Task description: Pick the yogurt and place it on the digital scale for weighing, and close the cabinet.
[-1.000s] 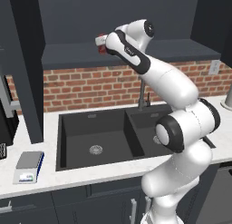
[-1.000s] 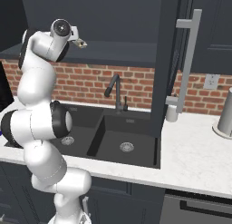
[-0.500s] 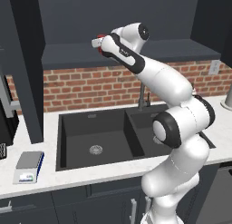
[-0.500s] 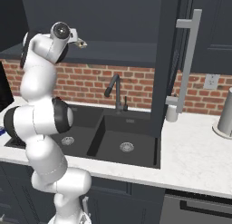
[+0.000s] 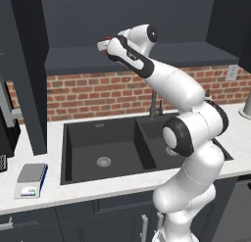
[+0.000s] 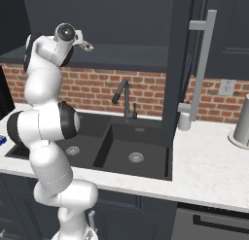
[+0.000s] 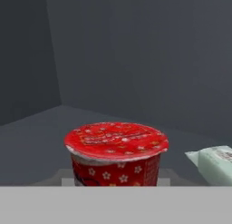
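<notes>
The yogurt [image 7: 116,154], a red cup with a flowered label, stands on the dark cabinet shelf, close in front of the hand and centred low in the hand view. In the left base view a bit of the red yogurt [image 5: 103,41] shows at my gripper [image 5: 106,44], which reaches up to the shelf of the open cabinet [image 5: 162,54]. From the right, the gripper [image 6: 86,46] is at the same shelf. Its fingertips are hidden. The digital scale [image 5: 30,179] lies on the counter, left of the sink. The cabinet door [image 6: 179,64] stands open.
A pale wrapped packet [image 7: 214,163] lies right of the cup on the shelf. Another open door [image 5: 28,74] hangs at the left. Below are a black double sink [image 5: 103,148] with a faucet [image 6: 121,95], and a metal pot [image 6: 241,122] at the right.
The hand has shifted a little to the left along the shelf in the left base view, and the arm's upper links have swung with it.
</notes>
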You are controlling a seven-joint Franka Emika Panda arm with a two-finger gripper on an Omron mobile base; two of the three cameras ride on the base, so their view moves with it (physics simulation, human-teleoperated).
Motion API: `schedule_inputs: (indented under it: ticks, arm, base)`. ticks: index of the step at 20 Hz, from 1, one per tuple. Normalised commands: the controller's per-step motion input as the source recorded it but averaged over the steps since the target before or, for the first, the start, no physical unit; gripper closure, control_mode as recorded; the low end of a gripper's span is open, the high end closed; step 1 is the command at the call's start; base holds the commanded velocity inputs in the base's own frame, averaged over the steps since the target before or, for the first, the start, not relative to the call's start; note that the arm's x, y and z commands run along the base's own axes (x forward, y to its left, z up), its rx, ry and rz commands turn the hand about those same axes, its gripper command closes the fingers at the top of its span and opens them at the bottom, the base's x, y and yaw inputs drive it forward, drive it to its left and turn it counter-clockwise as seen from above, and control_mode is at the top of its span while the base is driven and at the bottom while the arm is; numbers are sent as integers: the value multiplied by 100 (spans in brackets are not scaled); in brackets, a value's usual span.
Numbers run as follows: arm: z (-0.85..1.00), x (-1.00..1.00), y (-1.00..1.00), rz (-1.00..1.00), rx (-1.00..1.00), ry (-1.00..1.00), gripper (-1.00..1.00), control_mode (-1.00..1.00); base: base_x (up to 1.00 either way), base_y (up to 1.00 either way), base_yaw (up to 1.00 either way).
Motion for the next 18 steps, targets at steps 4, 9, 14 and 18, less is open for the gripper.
schedule_inputs:
  ticks: [4, 9, 14, 18]
  arm:
    - [-4, -5, 15, 0, 0, 0, 100, -100]
    - [9, -73, 2, 0, 0, -11, 100, -100]
    - [4, -100, 0, 0, 0, -15, 100, -100]
    - [0, -100, 0, 0, 0, -8, 100, -100]
  base:
    - [0, 0, 0]
    - [0, 0, 0]
    - [0, 0, 0]
    - [0, 0, 0]
